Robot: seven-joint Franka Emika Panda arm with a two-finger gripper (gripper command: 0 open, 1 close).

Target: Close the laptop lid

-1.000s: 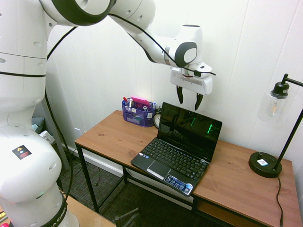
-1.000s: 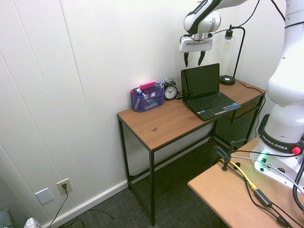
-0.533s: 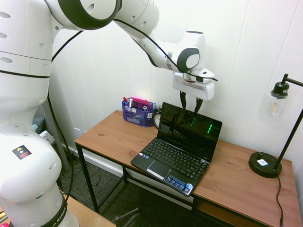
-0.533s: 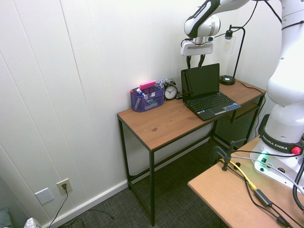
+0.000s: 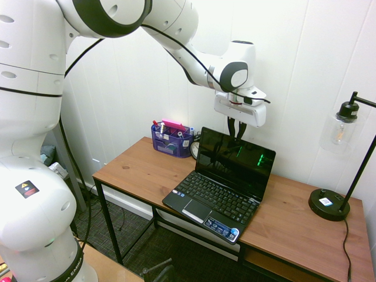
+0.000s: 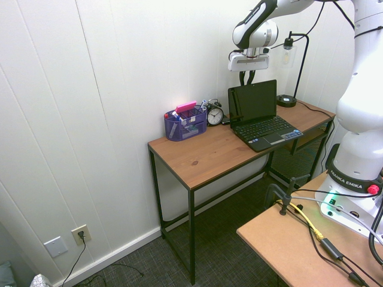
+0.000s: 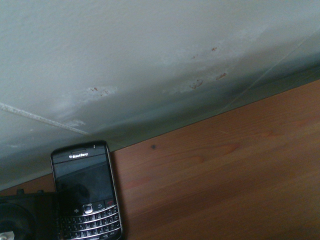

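"Where's the lid [image 5: 235,161]?"

"Standing up from the keyboard [image 5: 216,197], tilted back, at the rear of the laptop on the table [image 5: 138,170]. Its screen faces out into the room."

"And the claw [image 5: 236,136]?"

"Right at the lid's top edge, pointing down, seemingly on the wall side. Its fingers stand a little apart, with a narrow gap between them and nothing in it."

"Touching the lid?"

"I can't tell. The fingertips run out of sight at the edge. The wrist view gives only wall [image 7: 150,60], wood and a phone [image 7: 87,185]."

"So which step are we on?"

"Getting set behind the lid, I'd say. The closing itself is all to do."

"What does the next move call for?"

"Bring the fingers together, lower them enough to bear on the back, then push forward and follow the lid's arc down. Too high, and they could skim over the top; too hard, and the whole laptop may slide."
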